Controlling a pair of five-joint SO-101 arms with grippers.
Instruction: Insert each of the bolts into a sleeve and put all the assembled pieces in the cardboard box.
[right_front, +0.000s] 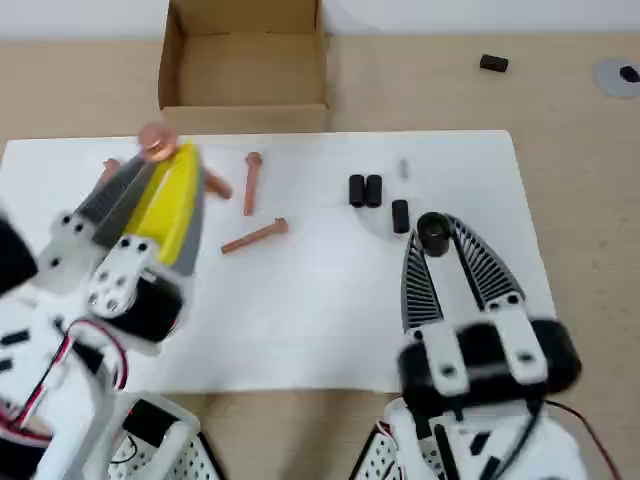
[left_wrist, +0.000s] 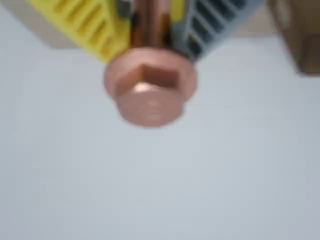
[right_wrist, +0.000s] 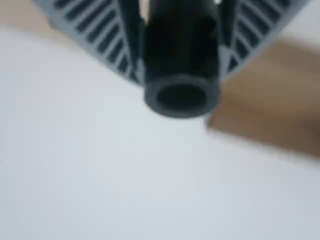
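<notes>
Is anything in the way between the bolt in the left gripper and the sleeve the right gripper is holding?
Nothing upright. Only loose bolts and sleeves lying flat on the mat between the held bolt and the held sleeve.

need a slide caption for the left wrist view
Left fingers grip a copper bolt by its shank, head outward, over the white mat.
</notes>
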